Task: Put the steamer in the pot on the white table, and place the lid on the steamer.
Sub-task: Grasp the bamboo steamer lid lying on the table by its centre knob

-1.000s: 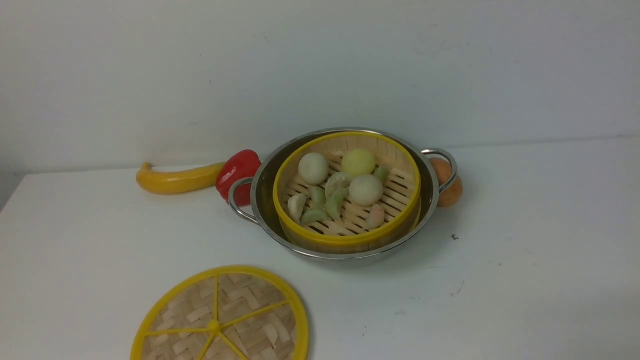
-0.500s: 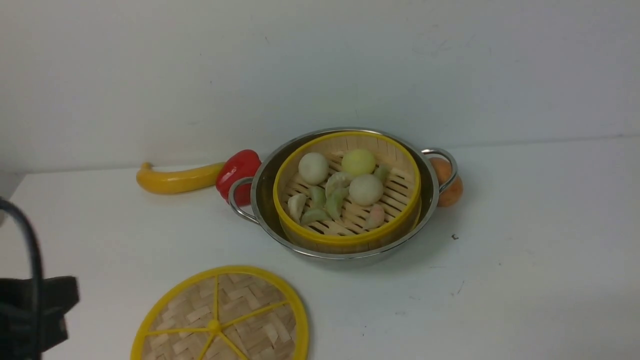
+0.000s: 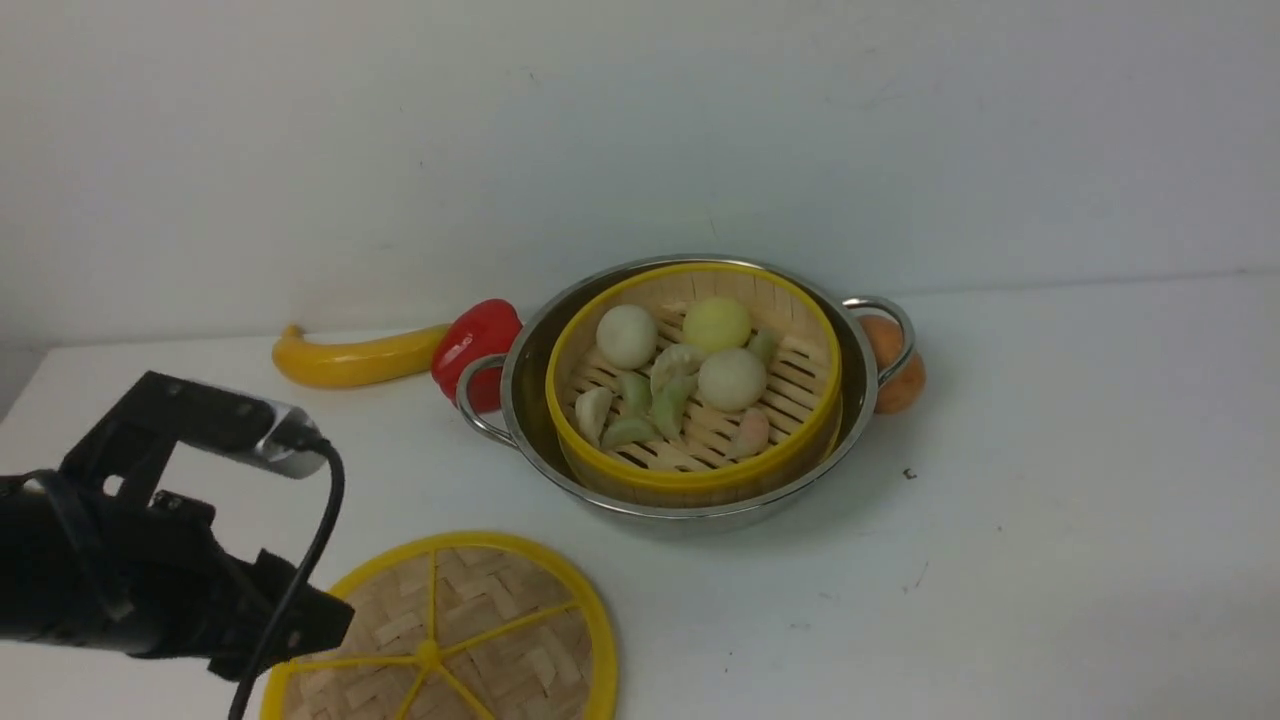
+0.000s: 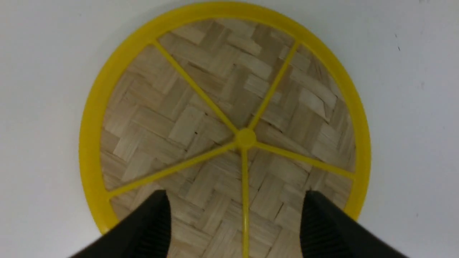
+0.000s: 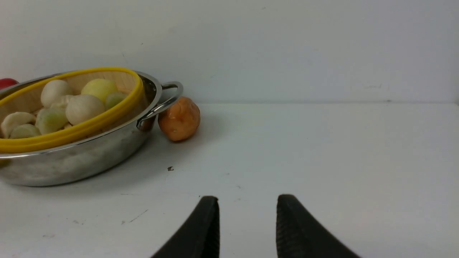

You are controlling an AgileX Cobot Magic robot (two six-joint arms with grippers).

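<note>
White worktop (image 3: 1050,500), small dark specks, set against a plain pale wall (image 3: 640,120).

Item 1. Steamer (image 3: 690,480): round bamboo basket, yellow rim, slatted floor. It sits inside the pot, towards the back of the worktop, uncovered and tipped a little, its right edge riding higher. Contents: two white buns (image 3: 626,336), one yellow bun (image 3: 716,323), several pale and green dumplings (image 3: 670,400) in a loose cluster on the slats.

Item 2. Pot (image 3: 528,400): wide, shallow, shiny steel, two loop handles; holds the steamer only, with a crescent of bare steel showing at the left.

Item 3. Lid (image 3: 480,620): flat woven disc, thick yellow rim, five yellow spokes meeting at a hub. It lies flat on the worktop at the near edge, well apart from the pot and to its left.

Item 4. Left hand (image 4: 236,229): fingers spread wide, poised over the lid and holding nothing. Left arm (image 3: 120,580) enters low at the left.

Item 5. Right hand (image 5: 247,229): fingers apart, nothing between them, low over bare worktop to the right of the pot.

Item 6. Red pepper (image 3: 478,340): against the pot's left handle.

Item 7. Banana (image 3: 350,358): yellow, just left of the pepper.

Item 8. Orange fruit (image 3: 900,375): tucked behind the right handle.
</note>
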